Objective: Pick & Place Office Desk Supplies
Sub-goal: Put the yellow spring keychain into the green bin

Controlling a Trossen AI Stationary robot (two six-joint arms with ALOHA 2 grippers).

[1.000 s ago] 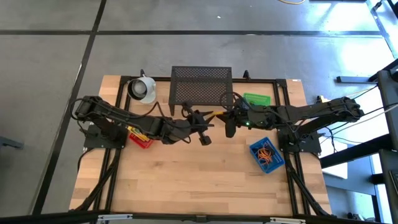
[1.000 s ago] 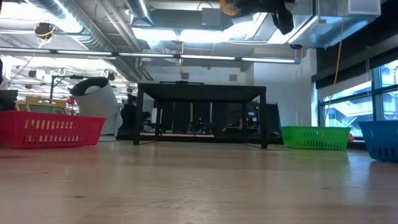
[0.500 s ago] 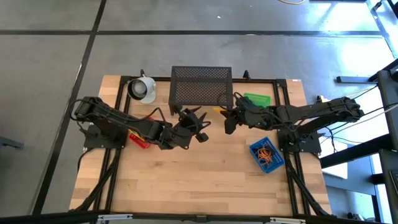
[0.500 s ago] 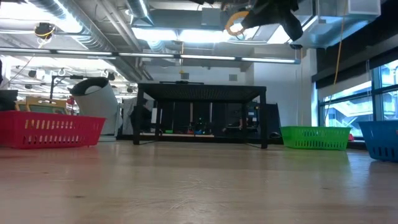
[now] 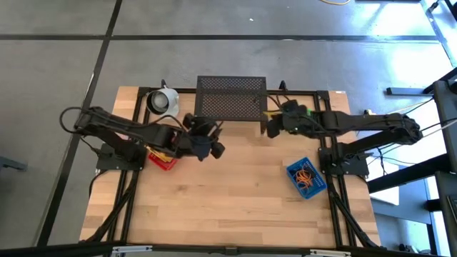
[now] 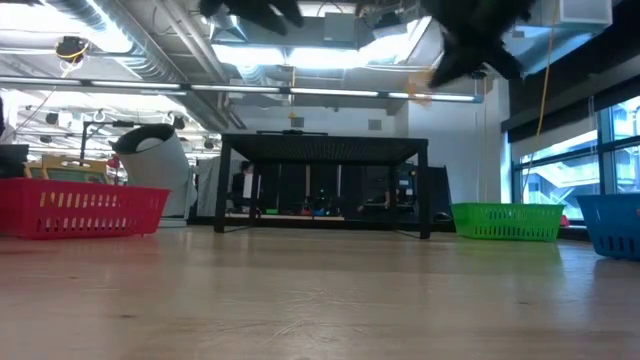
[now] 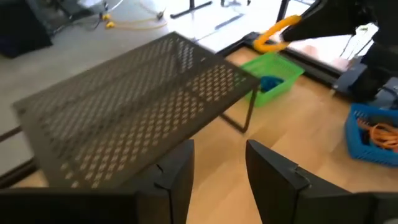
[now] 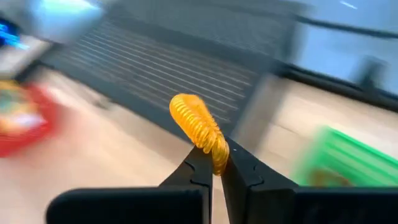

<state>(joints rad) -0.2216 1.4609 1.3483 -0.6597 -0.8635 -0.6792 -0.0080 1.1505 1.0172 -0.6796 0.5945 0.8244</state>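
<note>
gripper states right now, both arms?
Left gripper: open, empty.
Right gripper: shut on the yellow-orange coiled loop.

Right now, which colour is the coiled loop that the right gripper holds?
Yellow-orange. The coiled loop, pinched in the right gripper, shows best in the right wrist view.

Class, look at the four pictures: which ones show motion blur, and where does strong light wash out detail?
Right wrist view: background streaked with blur, while the right pincer and its yellow coil stay fairly sharp. Low view: the dark arms at the top are smeared; ceiling lights glare. Left wrist view: soft throughout, bright floor washed out beyond the black mesh shelf. High view: sharp, sunlit glare upper right.
</note>
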